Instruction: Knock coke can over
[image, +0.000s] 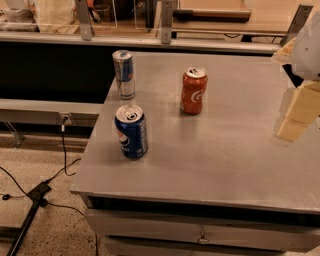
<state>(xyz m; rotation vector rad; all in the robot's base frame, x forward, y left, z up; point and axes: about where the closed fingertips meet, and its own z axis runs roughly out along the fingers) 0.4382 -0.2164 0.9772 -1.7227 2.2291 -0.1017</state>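
The coke can (193, 91), red-orange with white script and a silver top, stands upright on the grey table (235, 150), a little behind its middle. My gripper (295, 117) hangs at the right edge of the view, well to the right of the can and apart from it, above the table's right side. Only its pale blocky parts show.
A blue Pepsi can (131, 131) stands upright near the table's front left. A slimmer blue-and-silver can (124, 74) stands at the back left corner. A ledge with posts runs behind the table. Cables lie on the floor at the left.
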